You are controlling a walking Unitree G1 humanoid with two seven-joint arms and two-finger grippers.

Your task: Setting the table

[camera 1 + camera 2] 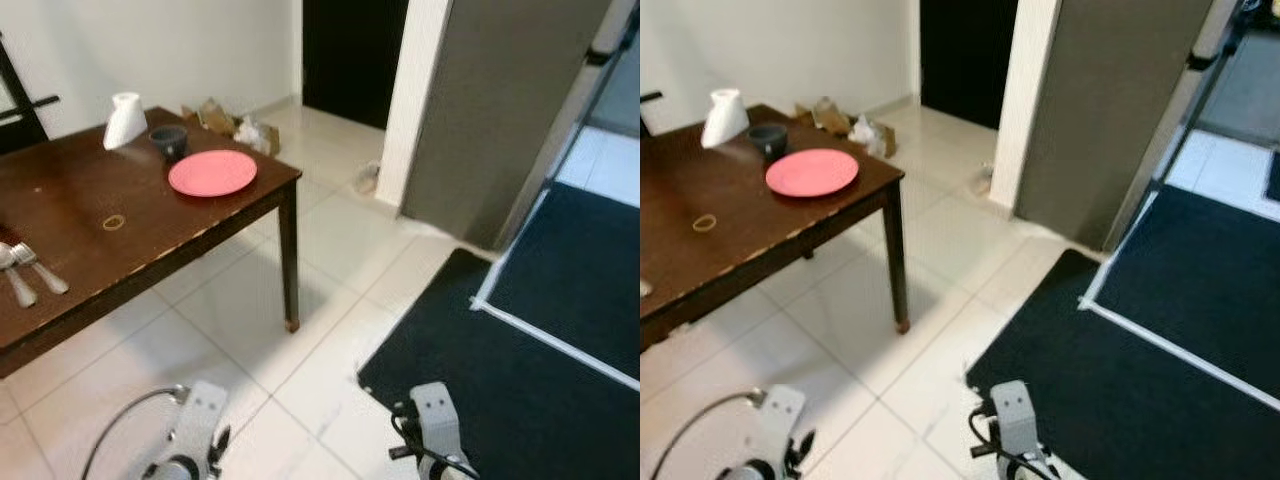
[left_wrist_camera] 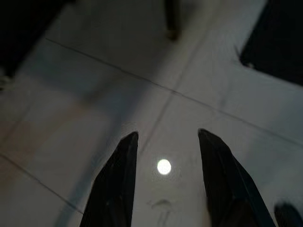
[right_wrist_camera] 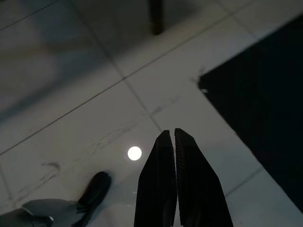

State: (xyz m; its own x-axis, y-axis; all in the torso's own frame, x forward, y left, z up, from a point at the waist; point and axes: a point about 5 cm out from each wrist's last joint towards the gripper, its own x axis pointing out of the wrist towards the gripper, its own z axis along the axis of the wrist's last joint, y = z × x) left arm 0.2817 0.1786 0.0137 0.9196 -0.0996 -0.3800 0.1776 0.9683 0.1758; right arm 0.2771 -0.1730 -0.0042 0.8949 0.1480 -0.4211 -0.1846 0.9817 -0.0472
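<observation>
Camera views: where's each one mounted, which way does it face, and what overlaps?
Left eye: on the head, looking forward-down at the table with pink plate; both arms low.
Right eye: same scene, shifted.
Left wrist: looks down past the open left gripper at floor tiles.
Right wrist: past the shut right gripper at tiles, dark mat.
Shared: table leg, all views.

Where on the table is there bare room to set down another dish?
The broad bare stretch of the table between the pink plate, the small ring and the cutlery. It is crowded at the far corner: white vase, dark bowl and plate sit close together.
</observation>
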